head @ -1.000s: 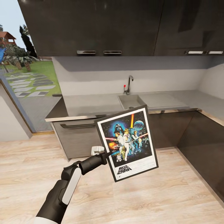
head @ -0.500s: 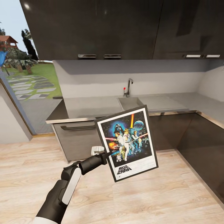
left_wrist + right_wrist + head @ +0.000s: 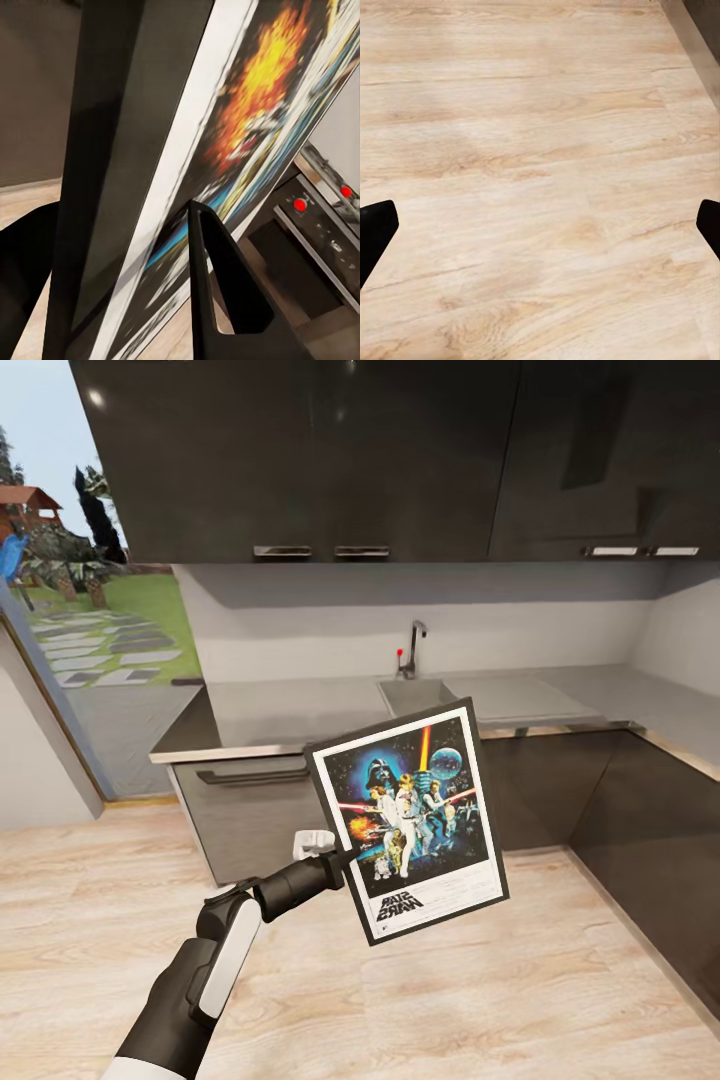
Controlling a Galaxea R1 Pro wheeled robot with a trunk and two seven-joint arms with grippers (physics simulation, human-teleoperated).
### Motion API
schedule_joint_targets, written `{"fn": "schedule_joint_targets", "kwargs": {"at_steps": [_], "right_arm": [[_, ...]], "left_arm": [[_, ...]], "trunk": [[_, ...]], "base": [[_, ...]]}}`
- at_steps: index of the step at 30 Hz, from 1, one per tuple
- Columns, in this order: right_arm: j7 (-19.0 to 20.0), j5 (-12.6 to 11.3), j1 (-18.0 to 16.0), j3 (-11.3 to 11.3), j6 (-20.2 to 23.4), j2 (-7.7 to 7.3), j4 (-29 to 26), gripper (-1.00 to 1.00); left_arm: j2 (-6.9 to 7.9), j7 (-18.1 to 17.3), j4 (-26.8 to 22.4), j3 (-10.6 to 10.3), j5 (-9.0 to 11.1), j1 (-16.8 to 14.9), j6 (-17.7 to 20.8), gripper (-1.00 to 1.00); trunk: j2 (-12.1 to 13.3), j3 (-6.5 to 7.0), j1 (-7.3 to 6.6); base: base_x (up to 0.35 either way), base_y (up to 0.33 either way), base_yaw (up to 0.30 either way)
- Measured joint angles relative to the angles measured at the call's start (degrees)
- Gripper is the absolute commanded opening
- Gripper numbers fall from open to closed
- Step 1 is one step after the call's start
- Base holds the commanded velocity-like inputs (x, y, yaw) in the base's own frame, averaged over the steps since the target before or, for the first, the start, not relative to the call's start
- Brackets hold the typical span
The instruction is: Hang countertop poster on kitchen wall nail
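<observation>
Poster (image 3: pixel 408 818) gripped, left fingers (image 3: pixel 217 292) partly hidden.

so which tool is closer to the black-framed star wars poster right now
Left. The left tool is shut on the black-framed Star Wars poster at its side edge, holding it up in front of the grey counter. The right tool hangs open over light wooden floor, away from it.

Home kitchen, seemingly: countertop (image 3: pixel 300 710) with sink (image 3: pixel 415 695), tap (image 3: pixel 412 648), dark cabinets (image 3: pixel 330 455)
</observation>
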Motion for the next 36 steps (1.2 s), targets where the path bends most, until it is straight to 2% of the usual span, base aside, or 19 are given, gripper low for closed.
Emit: {"fn": "schedule_joint_targets", "kwargs": {"at_steps": [7, 9, 13, 32, 36], "right_arm": [[0.0, 0.0, 0.0, 0.0, 0.0, -0.02, 0.0, 1.0], [0.6, -0.6, 0.7, -0.6, 0.6, 0.64, 0.7, 1.0], [1.9, -1.0, 1.1, -0.6, 1.9, 0.67, 2.0, 1.0], [7.5, -0.9, 1.1, -0.2, 7.9, 0.66, 2.8, 1.0], [8.7, -0.2, 0.2, 0.1, 9.3, 1.05, 1.4, 1.0]], "left_arm": [[-0.03, 0.0, 0.0, 0.0, 0.0, 0.0, 0.0, -1.0], [-0.68, 0.2, 0.7, -0.7, 0.1, 0.6, -0.2, -1.0], [-1.71, 0.3, 0.8, -0.7, 0.2, 1.7, -0.2, -1.0], [-1.74, 0.3, 0.8, -0.7, 0.2, 1.7, -0.2, -1.0], [-1.74, 0.9, 0.1, -0.3, 0.1, 3.0, -0.1, -1.0]], "trunk": [[0.0, 0.15, 0.0], [0.0, 0.14, 0.0], [0.0, 0.14, 0.0], [0.0, 0.14, 0.0], [0.0, 0.15, 0.0]], "base": [[0.0, 0.0, 0.0], [0.0, 0.0, 0.0], [0.0, 0.0, 0.0], [0.0, 0.0, 0.0], [0.0, 0.0, 0.0]]}}
